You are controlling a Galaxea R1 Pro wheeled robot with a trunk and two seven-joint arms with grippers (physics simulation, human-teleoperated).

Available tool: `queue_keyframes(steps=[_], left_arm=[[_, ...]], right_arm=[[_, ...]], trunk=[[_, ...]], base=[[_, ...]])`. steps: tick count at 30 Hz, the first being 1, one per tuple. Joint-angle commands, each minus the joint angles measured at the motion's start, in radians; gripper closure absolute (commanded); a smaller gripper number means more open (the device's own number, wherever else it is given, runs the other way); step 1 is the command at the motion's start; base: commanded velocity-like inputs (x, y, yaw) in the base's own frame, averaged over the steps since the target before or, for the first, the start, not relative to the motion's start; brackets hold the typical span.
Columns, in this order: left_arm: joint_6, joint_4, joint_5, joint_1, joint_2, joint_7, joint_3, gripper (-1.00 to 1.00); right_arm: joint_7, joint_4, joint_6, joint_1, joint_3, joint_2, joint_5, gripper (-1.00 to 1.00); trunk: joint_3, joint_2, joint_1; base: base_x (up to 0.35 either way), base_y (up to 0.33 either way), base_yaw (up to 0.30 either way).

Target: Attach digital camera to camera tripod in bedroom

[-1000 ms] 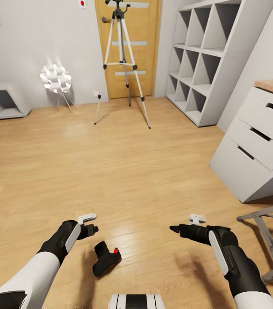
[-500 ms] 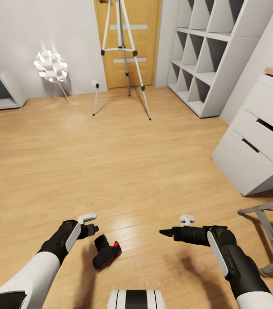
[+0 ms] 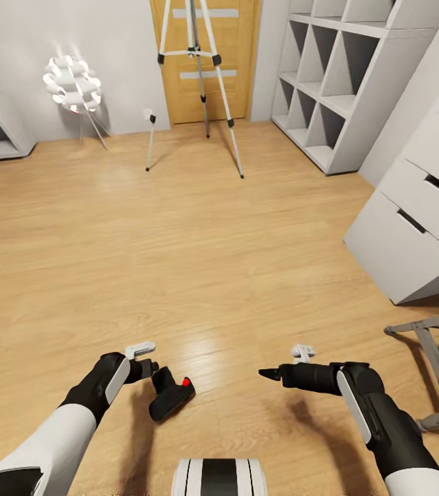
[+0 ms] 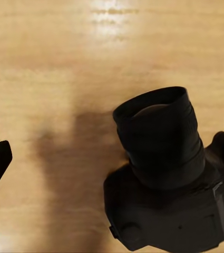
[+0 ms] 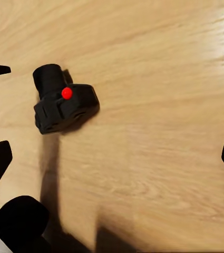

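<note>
While nothing had yet been lifted: the job looked barely begun.
Digital camera (image 3: 171,399): it lay on the wood floor (image 3: 198,262), just in front of the left gripper (image 3: 149,370).
Camera tripod (image 3: 193,76): it stood well apart, by the wooden door (image 3: 236,62).
Left jaws: parted, empty, camera close before them.
Right gripper (image 3: 269,374): held nothing; how wide its jaws stood I couldn't tell.
Left to do: grasp, carry, mount.
Writing: none readable; just a red dot on the camera.

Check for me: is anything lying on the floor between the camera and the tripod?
Nothing visible. The digital camera lies beside the left gripper, and bare plank floor runs from it to the camera tripod at the door. The floor lamp stands off to the side.
</note>
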Motion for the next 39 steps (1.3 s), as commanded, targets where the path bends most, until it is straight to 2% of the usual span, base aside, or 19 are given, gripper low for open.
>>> queue_keyframes(steps=[1, 14, 39], left_arm=[[0.005, -0.002, 0.011, 0.0, 0.0, 0.008, 0.0, -1.0], [0.005, -0.003, 0.011, 0.0, 0.0, 0.008, -0.001, -1.0], [0.005, -0.006, 0.009, 0.0, 0.003, 0.008, 0.0, -1.0]], right_arm=[[-0.004, 0.002, 0.009, 0.0, -0.001, 0.0, -0.01, -1.0], [-0.006, 0.007, 0.007, 0.0, -0.003, -0.001, -0.01, -1.0], [-0.01, 0.011, 0.008, 0.0, -0.005, -0.001, -0.013, -1.0]], trunk=[[-0.005, -0.001, 0.0], [-0.055, -0.004, 0.006], [-0.055, -0.004, 0.006]], base=[[0.0, 0.0, 0.0], [0.0, 0.0, 0.0], [0.0, 0.0, 0.0]])
